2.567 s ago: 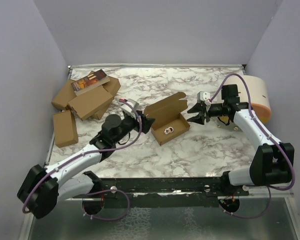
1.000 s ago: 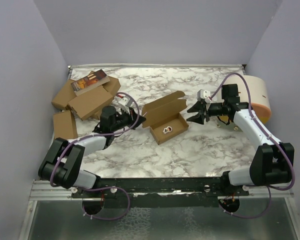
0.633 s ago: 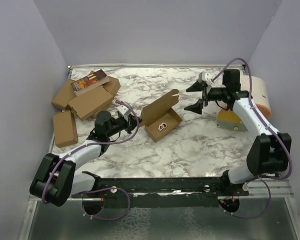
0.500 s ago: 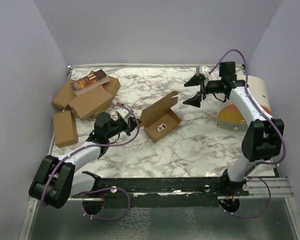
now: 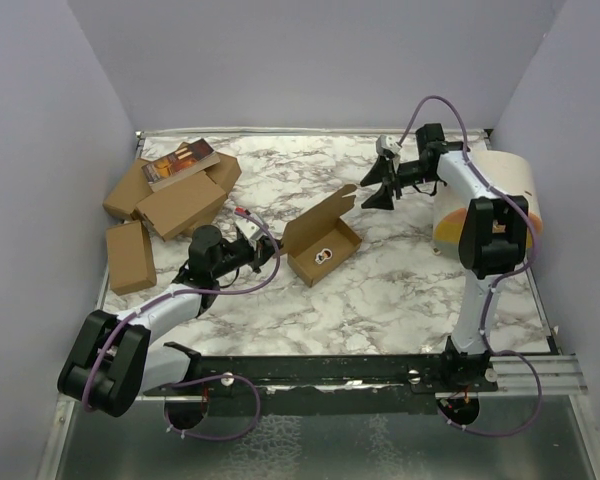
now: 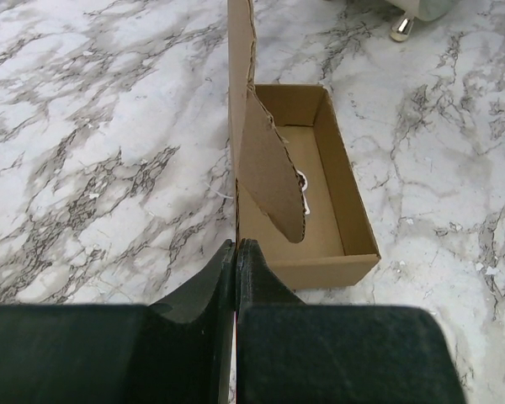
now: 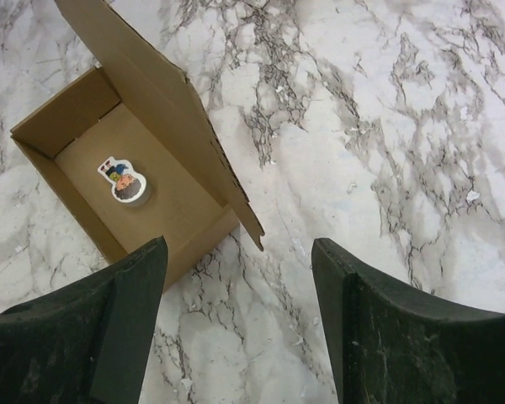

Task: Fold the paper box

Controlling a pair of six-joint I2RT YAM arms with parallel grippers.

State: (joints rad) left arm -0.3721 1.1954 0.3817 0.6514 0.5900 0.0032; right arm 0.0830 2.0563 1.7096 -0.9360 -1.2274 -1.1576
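Note:
The paper box [image 5: 323, 243] is a brown cardboard tray lying open mid-table, its lid [image 5: 325, 207] standing up along the far side. A small round sticker-topped item [image 7: 126, 183] lies inside it. My left gripper [image 5: 266, 251] sits at the box's left end. In the left wrist view its jaws [image 6: 236, 248] are pressed together on the near edge of the upright lid [image 6: 239, 101]. My right gripper [image 5: 377, 186] hovers behind and to the right of the box. It stands open [image 7: 238, 252] over bare marble beside the lid's corner, holding nothing.
A heap of brown cartons [image 5: 177, 196] with a coloured book-like item [image 5: 180, 162] on top fills the back left. One more carton [image 5: 130, 257] lies near the left edge. A large white cylinder with an orange rim [image 5: 507, 193] stands at the right.
The right arm has swung from beside the box's right end up toward the back, its jaws open throughout. The box has slid slightly left and turned with the left gripper.

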